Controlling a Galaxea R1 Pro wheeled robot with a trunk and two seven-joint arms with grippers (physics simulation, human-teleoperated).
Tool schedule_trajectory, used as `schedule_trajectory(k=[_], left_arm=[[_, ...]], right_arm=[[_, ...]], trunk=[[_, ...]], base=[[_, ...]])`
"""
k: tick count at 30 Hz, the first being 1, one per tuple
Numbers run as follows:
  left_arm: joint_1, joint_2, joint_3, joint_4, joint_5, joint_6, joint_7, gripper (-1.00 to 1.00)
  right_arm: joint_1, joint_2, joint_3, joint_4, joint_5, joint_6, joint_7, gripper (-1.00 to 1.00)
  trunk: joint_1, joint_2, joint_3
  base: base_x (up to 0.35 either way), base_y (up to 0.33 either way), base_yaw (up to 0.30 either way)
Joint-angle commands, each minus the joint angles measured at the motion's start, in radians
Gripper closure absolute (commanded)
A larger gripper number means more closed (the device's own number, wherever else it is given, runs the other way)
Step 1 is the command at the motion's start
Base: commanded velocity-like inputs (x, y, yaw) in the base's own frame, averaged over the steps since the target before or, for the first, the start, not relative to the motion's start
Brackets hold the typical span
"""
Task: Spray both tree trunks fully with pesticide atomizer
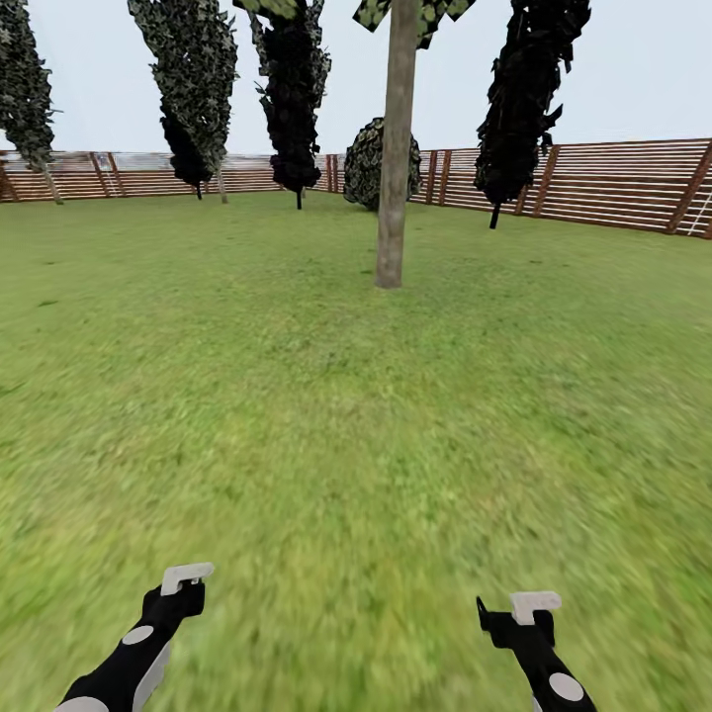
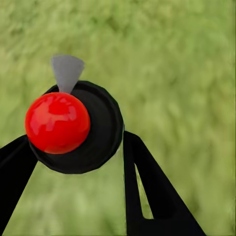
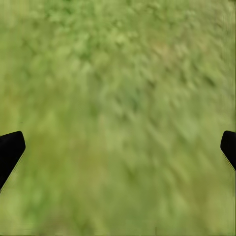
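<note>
In the left wrist view the pesticide atomizer point(image 2: 61, 123) shows as a black round body with a glossy red knob and a grey cone nozzle. My left gripper point(image 2: 73, 155) is shut on it, one black finger on either side, over grass. From the head camera the left gripper point(image 1: 183, 585) hangs low at the left and the right gripper point(image 1: 521, 608) low at the right. The right gripper point(image 3: 118, 147) is open, holding nothing. One tree trunk point(image 1: 393, 158), a bare grey-brown column, rises from the lawn straight ahead, several metres off, its crown cut by the frame's top.
Green lawn point(image 1: 326, 425) stretches from my arms to the trunk. A brown slat fence point(image 1: 603, 183) closes the far side. Dark narrow cypresses point(image 1: 295, 94) and a round bush point(image 1: 368, 163) stand along it behind the trunk.
</note>
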Motion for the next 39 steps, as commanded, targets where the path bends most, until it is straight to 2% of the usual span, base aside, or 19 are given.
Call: schedule_trajectory(k=[1,39], left_arm=[[-0.001,0.000,0.004,0.001,-0.007,-0.004,0.001,1.00],[-0.001,0.000,0.004,0.001,-0.007,-0.004,0.001,1.00]], right_arm=[[0.000,0.000,0.000,0.001,0.006,-0.002,-0.003,-1.00],[0.000,0.000,0.000,0.000,0.006,-0.002,-0.003,-1.00]], trunk=[[0.000,0.000,-0.001],[0.000,0.000,-0.001]], base=[[0.340,0.000,0.000],[0.341,0.000,0.000]])
